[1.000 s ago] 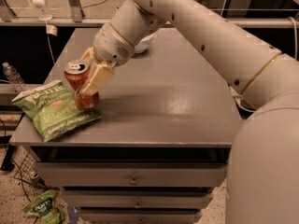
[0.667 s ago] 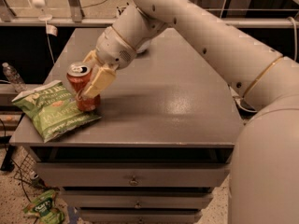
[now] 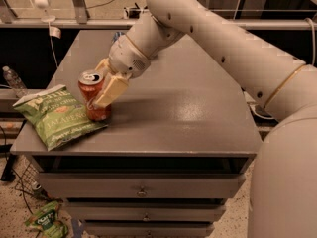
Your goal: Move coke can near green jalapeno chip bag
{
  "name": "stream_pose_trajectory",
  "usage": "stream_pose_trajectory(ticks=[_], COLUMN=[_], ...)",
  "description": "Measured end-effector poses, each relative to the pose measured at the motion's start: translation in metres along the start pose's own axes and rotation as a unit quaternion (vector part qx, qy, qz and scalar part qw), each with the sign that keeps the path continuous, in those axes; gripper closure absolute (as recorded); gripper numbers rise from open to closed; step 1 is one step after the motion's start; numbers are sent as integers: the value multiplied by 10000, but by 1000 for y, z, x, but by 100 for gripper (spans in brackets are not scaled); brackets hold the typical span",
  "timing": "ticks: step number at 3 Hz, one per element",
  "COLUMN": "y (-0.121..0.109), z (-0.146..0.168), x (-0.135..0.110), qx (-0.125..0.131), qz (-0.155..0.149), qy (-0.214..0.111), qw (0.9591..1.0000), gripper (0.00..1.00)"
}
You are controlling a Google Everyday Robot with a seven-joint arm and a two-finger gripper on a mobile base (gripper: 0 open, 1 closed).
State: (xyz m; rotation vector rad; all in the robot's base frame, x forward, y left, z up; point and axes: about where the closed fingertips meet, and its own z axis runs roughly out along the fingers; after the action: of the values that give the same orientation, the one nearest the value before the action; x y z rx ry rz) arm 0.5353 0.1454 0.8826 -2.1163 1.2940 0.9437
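Grey table (image 3: 193, 118) over drawers (image 3: 143, 186), water bottle (image 3: 12, 81) off its left edge, small green bag (image 3: 47, 222) on floor.

coke can (image 3: 89, 87): upright on table (image 3: 183, 113), at right edge of green jalapeno chip bag (image 3: 57, 117)
gripper (image 3: 101, 88): just right of that bag, fingers clasping the can

The green jalapeno chip bag (image 3: 57, 117) carries white lettering reading "JALAPENO" across its lower half; a smaller line above it is too faint to read. At its 2 o'clock the gripper (image 3: 101, 90) clasps the coke can (image 3: 89, 83), whose script cannot be read
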Motion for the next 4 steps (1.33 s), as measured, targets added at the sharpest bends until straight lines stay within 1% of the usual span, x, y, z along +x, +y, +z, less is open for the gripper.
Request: stream_pose_trajectory(ticks=[1, 2, 4], y=[0, 0, -1], z=[-1, 2, 6], x=[6, 5, 4], qx=[21, 8, -18], qz=[48, 43, 32], qy=[-1, -6, -16], qw=[10000, 10000, 10000], gripper=[100, 84, 38])
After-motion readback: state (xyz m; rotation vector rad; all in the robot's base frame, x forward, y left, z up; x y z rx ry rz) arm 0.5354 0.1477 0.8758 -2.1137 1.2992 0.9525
